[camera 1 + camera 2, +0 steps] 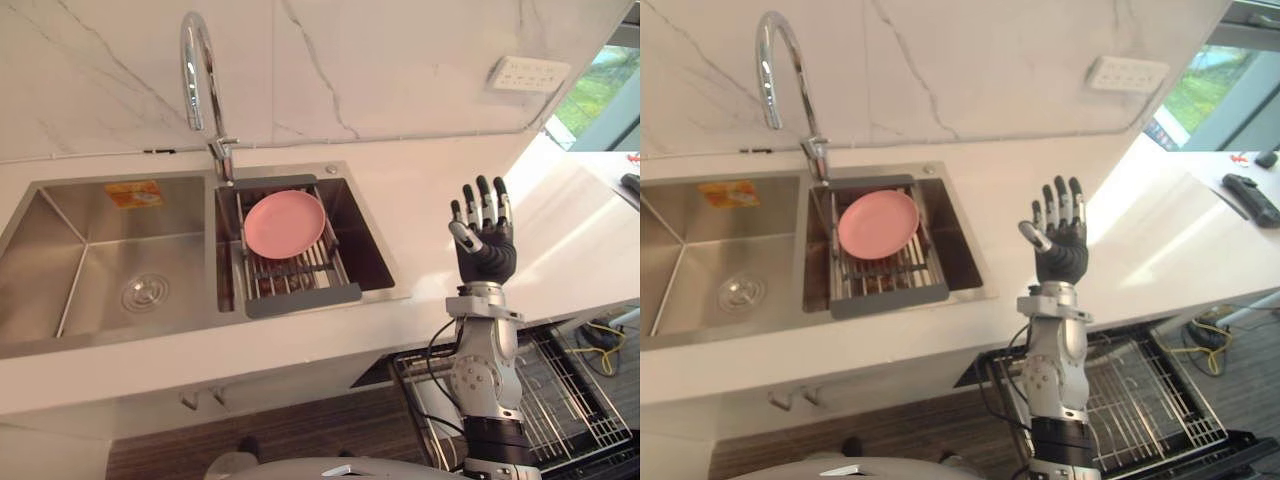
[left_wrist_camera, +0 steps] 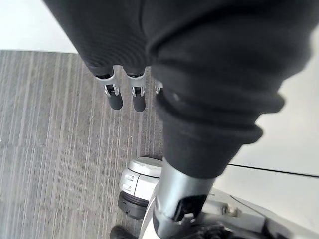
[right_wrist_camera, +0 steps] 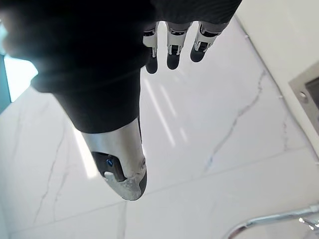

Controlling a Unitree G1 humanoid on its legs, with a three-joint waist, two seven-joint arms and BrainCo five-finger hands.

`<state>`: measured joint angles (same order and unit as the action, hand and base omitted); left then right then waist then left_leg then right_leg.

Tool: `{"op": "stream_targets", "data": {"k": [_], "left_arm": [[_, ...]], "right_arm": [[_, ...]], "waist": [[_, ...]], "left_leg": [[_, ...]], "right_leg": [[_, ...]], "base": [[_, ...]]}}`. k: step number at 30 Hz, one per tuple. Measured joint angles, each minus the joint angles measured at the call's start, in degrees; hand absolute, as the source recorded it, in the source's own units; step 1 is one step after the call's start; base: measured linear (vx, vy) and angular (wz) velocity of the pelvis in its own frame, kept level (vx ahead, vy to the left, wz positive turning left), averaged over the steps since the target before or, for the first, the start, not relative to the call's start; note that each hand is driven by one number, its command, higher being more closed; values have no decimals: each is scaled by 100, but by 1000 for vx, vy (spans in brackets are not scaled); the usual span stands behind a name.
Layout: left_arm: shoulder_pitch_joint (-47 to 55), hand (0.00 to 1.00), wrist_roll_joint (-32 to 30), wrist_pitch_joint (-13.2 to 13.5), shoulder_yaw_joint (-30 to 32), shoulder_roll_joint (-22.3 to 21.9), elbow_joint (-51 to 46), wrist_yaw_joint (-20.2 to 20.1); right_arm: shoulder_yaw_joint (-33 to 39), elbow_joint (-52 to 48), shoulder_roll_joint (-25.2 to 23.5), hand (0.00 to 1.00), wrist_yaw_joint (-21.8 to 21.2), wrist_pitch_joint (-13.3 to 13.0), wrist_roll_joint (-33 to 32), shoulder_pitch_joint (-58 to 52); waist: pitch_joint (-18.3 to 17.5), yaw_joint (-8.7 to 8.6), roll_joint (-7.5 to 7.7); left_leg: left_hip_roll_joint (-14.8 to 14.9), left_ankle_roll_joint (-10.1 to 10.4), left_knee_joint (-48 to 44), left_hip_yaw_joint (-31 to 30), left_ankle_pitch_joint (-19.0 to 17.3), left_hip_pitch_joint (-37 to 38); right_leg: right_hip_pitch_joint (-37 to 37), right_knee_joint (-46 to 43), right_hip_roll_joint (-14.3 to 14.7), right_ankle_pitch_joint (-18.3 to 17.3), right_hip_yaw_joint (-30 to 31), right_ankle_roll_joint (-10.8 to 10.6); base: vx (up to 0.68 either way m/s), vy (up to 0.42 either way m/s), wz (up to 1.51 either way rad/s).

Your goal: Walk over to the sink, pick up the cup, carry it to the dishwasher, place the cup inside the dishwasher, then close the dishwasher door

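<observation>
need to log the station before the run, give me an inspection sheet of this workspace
surface: white counter with a double steel sink; orange sticker on the left basin's back wall
job's things: dishwasher rack pulled out below the counter; pink plate on a drain rack in the right basin
clutter: dark flat object on the counter, far right
hands: right hand raised over the counter, fingers straight, holding nothing; left hand over the floor, fingers straight
cables: yellow cable on the floor by the dishwasher rack
surroundings: marble wall, faucet, wall socket, window
</observation>
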<state>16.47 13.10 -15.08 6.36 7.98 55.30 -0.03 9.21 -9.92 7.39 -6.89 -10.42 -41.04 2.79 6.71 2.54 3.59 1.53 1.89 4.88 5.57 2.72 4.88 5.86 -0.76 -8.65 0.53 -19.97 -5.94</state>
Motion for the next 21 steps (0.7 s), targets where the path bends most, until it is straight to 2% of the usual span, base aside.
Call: {"op": "stream_targets", "data": {"k": [2, 6, 8, 13, 14, 18, 21], "left_arm": [[6, 0, 322, 1, 1, 42, 56, -104], [-11, 0, 350, -3, 1, 62, 110, -177], [-20, 0, 344, -5, -14, 78, 167, -211], [-19, 0, 233, -4, -30, 83, 164, -229], [-18, 0, 233, -4, -29, 83, 163, -231], [-45, 0, 230, -68, -1, 88, 161, -231], [-72, 0, 227, -147, 62, 89, 159, -272]], "right_arm": [[0, 31, 6, 0, -8, 257, 152, -50], [0, 274, 32, 0, -9, 418, 689, -53], [0, 295, 73, 0, -11, 440, 1144, -51], [-175, 510, 481, 0, 15, 469, 2832, 92], [-227, 559, 523, 0, 22, 471, 2966, 175], [-471, 1123, 805, 0, 175, 720, 3986, 782], [-586, 1384, 990, 0, 202, 871, 4632, 996]], "waist": [[15, 44, 11], [26, 34, 22], [27, 26, 22], [29, 75, 22], [29, 78, 22], [36, 91, 13], [46, 187, -6]], "left_leg": [[-42, -35, 0, 105, -23, -6], [-134, -42, 0, 126, -38, -14], [-184, -81, 0, 93, -14, -38], [-272, -107, 0, 50, 8, 12], [-275, -124, 2, 36, 20, 10], [-302, -142, 9, -115, 58, -15], [-301, -156, 10, -125, 51, -13]], "right_leg": [[23, 79, -52, 36, -1, -44], [36, 122, -121, 77, -2, -107], [51, 148, -148, 87, -52, -130], [281, 176, -222, 70, -294, -158], [286, 176, -221, 70, -303, -157], [348, 165, -220, 14, -445, -127], [358, 163, -220, -20, -468, -107]], "base": [[22, 39, 2], [46, 43, 1], [54, 31, 14], [28, 29, 27], [-29, 2, 10], [-58, -9, 18], [-63, 0, 6]]}}
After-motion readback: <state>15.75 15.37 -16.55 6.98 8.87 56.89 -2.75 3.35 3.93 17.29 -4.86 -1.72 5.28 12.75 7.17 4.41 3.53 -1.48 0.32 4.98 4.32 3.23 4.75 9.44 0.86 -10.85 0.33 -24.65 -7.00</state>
